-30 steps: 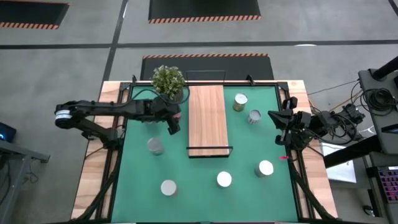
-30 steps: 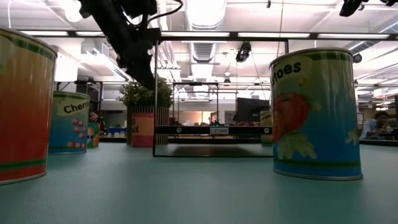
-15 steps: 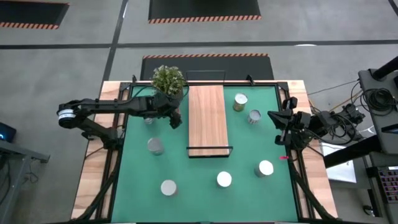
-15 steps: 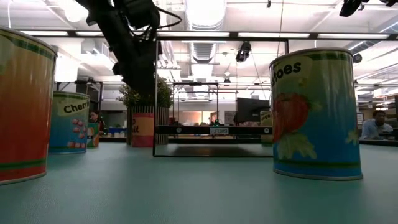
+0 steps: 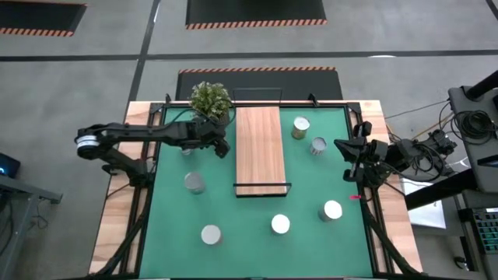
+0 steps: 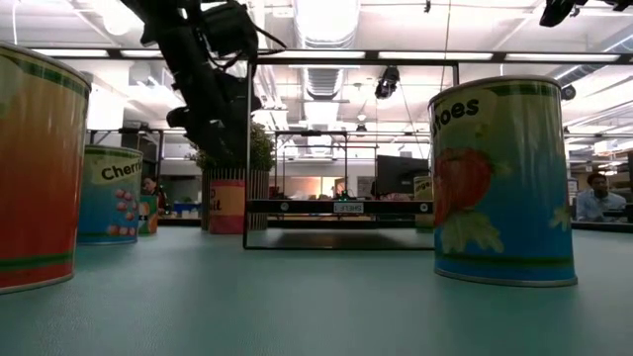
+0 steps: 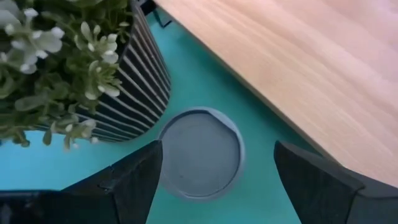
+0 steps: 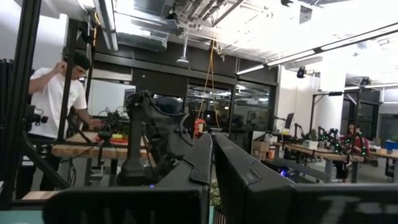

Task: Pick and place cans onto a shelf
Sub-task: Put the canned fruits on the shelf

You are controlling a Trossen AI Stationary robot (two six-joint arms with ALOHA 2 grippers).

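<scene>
Round silvery-topped metal can (image 7: 200, 154) sits between the spread left fingers (image 7: 127, 180), beside the ribbed dark plant pot (image 7: 130, 87) and smooth light-brown wooden shelf (image 7: 298, 68); right fingers (image 8: 208, 158), at three o'clock, pressed together.

The high view looks straight down from well above, taking in the whole tabletop (image 5: 117, 233), its green mat (image 5: 257, 225), both arms and the surrounding floor. The low view sits at mat level on the near edge, facing level across to the far room; two cans (image 6: 502, 180) loom very close to its lens. Both views share the shelf (image 5: 260, 149) and the potted plant (image 5: 210, 99). The left wrist view looks steeply down from close above one can (image 7: 200, 153) between the plant pot and the shelf edge, a patch the high view also covers. The right wrist view faces level out past the closed end effector (image 8: 211, 163) into the room, where a person (image 8: 55, 106) stands.
</scene>
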